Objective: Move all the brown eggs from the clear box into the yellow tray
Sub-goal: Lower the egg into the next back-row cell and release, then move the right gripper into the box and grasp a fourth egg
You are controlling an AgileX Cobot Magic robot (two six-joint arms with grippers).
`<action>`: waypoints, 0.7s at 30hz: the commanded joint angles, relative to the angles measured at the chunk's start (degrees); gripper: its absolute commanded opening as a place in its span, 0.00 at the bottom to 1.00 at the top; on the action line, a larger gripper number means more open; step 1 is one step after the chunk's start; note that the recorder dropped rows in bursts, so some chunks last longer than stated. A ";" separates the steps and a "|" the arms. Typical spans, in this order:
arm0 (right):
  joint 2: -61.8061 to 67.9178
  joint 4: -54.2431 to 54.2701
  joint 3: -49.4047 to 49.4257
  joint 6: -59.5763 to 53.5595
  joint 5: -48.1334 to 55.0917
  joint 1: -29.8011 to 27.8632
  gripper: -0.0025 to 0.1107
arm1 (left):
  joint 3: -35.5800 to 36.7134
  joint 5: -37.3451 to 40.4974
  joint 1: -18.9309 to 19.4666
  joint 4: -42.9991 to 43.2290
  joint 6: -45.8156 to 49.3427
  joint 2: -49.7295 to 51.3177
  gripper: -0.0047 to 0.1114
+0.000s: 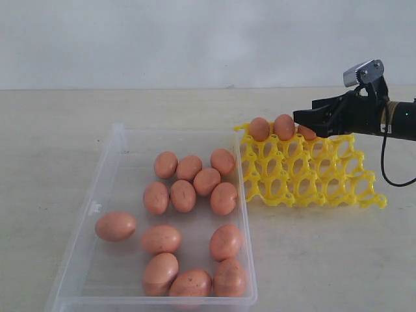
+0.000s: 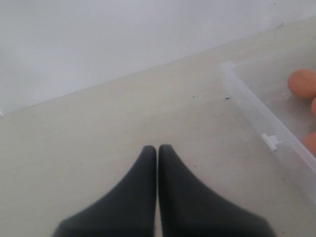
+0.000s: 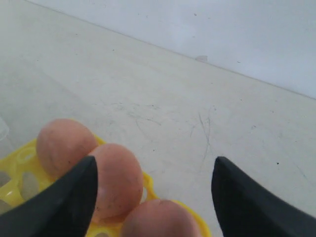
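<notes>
Yellow plastic carries three of the brown eggs [image 1: 283,127] so far: they sit side by side in the far row of the yellow tray [image 1: 379,201], which lies just beside the clear box [image 1: 84,227]. The right gripper [image 3: 155,163] hovers over that row with its jaws spread wide and gripping nothing; the third egg [image 3: 160,217] rests in its cup below the gap between them. Thirteen eggs lie in the box, most clustered at its far end, one apart by the latch-side wall. The left gripper [image 2: 157,148] is pressed shut and empty, parked above the bare table beside the box.

The step in hand looks like the release of the third egg. The next move would call for the right arm to lift clear without nudging the seated eggs, then cross to the box and pick an egg with room for both fingers, since the clustered ones touch their neighbours.
</notes>
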 commanded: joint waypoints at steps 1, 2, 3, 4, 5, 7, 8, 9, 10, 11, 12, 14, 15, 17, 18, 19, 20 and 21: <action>-0.21 0.98 -0.30 0.08 -0.51 -0.06 0.58 | 0.17 -0.09 -0.11 0.12 -0.02 -0.03 0.05; -0.34 1.41 -0.30 0.08 -0.51 -0.06 0.58 | 0.17 -0.09 -0.11 0.12 -0.02 -0.03 0.05; -0.53 1.41 -0.30 0.63 -0.51 -0.06 0.58 | 0.17 -0.09 -0.11 0.12 -0.02 -0.03 0.05; -1.20 1.41 -0.30 1.76 -0.63 -0.06 0.58 | 0.17 -0.09 -0.11 0.12 -0.02 -0.03 0.05; -2.10 1.47 -0.30 2.97 -0.76 -0.06 0.58 | 0.17 -0.09 -0.11 0.12 -0.02 -0.03 0.05; -4.49 1.47 -0.30 6.71 -0.88 -0.06 0.58 | 0.17 -0.09 -0.11 0.12 -0.02 -0.03 0.05; -6.21 1.47 -0.30 8.95 -1.00 -0.06 0.56 | 0.17 -0.09 -0.11 0.12 -0.02 -0.03 0.05; -8.12 1.47 -0.30 11.19 -1.36 -0.06 0.54 | 0.17 -0.09 -0.11 0.12 -0.02 -0.03 0.05; -10.23 1.47 -0.30 12.84 -1.85 -0.06 0.51 | 0.17 -0.09 -0.11 0.12 -0.02 -0.03 0.05; -12.47 1.47 -0.30 15.21 -2.39 -0.06 0.46 | 0.17 -0.09 -0.11 0.12 -0.02 -0.03 0.05; -14.86 1.18 -0.30 17.86 -2.99 -0.06 0.41 | 0.17 -0.09 -0.11 0.12 -0.02 -0.03 0.05; -19.21 -0.19 -0.30 21.43 -4.37 0.12 0.26 | 0.17 -0.09 -0.11 0.12 -0.02 -0.03 0.05; -21.61 -1.10 -0.30 22.51 -4.60 0.55 0.18 | 0.17 -0.09 -0.11 0.12 -0.02 -0.03 0.05; -25.73 -3.57 -0.30 22.92 -3.97 2.18 0.04 | 0.17 -0.09 -0.11 0.12 -0.02 -0.03 0.05; -27.78 -5.16 -0.30 22.63 -3.15 3.56 0.02 | 0.17 -0.09 -0.11 0.12 -0.02 -0.03 0.05; -29.30 -6.64 -0.30 21.97 -2.12 4.90 0.02 | 0.17 -0.09 -0.11 0.12 -0.02 -0.03 0.05; -31.05 -8.81 -0.30 21.55 -0.14 7.05 0.02 | 0.17 -0.09 -0.11 0.12 -0.02 -0.03 0.05; -32.55 -11.50 -0.30 21.45 2.51 9.54 0.02 | 0.17 -0.09 -0.11 0.12 -0.02 -0.03 0.05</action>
